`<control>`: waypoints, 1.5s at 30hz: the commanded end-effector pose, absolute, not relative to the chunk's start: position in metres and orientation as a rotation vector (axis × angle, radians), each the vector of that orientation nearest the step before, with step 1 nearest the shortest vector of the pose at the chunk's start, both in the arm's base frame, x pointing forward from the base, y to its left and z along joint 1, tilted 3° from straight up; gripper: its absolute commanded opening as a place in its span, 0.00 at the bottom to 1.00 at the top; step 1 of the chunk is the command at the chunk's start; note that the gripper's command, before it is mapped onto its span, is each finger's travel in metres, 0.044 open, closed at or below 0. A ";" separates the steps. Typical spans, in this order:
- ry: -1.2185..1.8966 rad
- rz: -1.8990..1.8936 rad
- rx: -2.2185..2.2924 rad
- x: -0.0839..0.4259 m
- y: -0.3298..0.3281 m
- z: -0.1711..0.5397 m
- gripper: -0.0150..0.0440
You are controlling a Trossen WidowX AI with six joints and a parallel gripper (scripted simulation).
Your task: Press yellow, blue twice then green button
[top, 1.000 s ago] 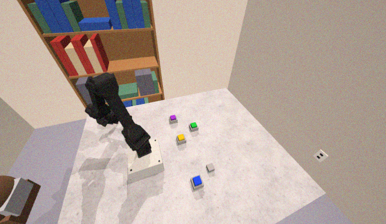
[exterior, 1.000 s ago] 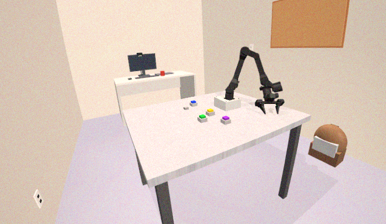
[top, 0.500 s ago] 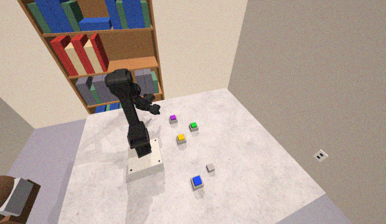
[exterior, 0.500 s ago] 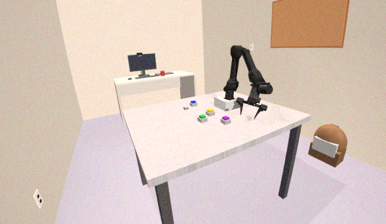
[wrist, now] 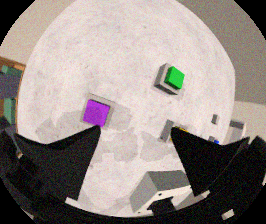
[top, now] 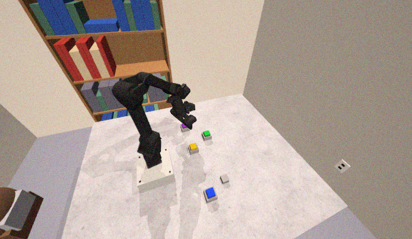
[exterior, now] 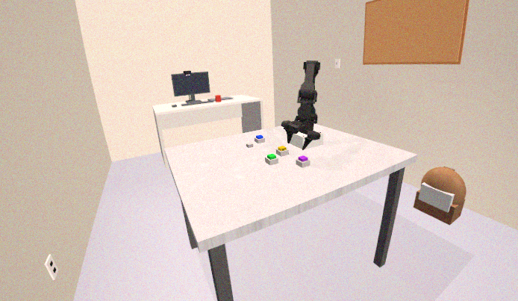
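Observation:
The yellow button (top: 193,146) (exterior: 281,148) stands on the table near the arm's base; in the wrist view my right finger partly hides it. The blue button (top: 210,192) (exterior: 259,137) (wrist: 216,142) stands apart from the other buttons. The green button (top: 206,133) (exterior: 271,156) (wrist: 175,78) is beside the yellow one. All four caps look raised. My gripper (exterior: 296,145) (wrist: 136,131) is open and empty, above the table between the purple button side and the yellow button side in the wrist view. It touches no button.
A purple button (top: 184,126) (exterior: 302,158) (wrist: 96,112) stands just beyond my left fingertip in the wrist view. A small grey block (top: 224,178) (exterior: 249,145) (wrist: 214,119) lies near the blue button. The white arm base (top: 155,177) is beside the yellow button.

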State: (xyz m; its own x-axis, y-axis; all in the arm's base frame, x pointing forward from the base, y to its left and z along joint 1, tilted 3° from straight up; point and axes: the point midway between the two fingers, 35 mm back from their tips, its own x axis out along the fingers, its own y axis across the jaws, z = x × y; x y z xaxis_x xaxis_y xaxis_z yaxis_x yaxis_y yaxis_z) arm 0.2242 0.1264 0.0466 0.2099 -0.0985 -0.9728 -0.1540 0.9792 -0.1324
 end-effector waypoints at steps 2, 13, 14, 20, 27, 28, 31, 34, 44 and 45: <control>1.453 -0.011 -0.105 0.230 0.080 0.062 0.93; 1.566 -0.088 0.174 0.213 0.001 0.089 0.93; 1.567 -0.088 0.177 0.212 0.001 0.089 0.93; 1.567 -0.088 0.177 0.214 0.004 0.037 0.71; 1.567 -0.088 0.177 0.212 0.004 0.028 0.40; 1.567 -0.088 0.177 0.212 0.004 0.028 0.35; 1.567 -0.088 0.177 0.212 0.004 0.028 0.29; 1.567 -0.088 0.177 0.212 0.004 0.028 0.29; 1.567 -0.088 0.177 0.213 0.005 0.019 0.29; 1.567 -0.088 0.177 0.213 0.005 0.017 0.29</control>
State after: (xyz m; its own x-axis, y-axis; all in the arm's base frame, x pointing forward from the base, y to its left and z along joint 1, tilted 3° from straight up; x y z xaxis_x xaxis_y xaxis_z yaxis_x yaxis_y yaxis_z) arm 0.2136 0.0038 0.0223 0.0092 0.0515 -0.9986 0.1640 0.9851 0.0523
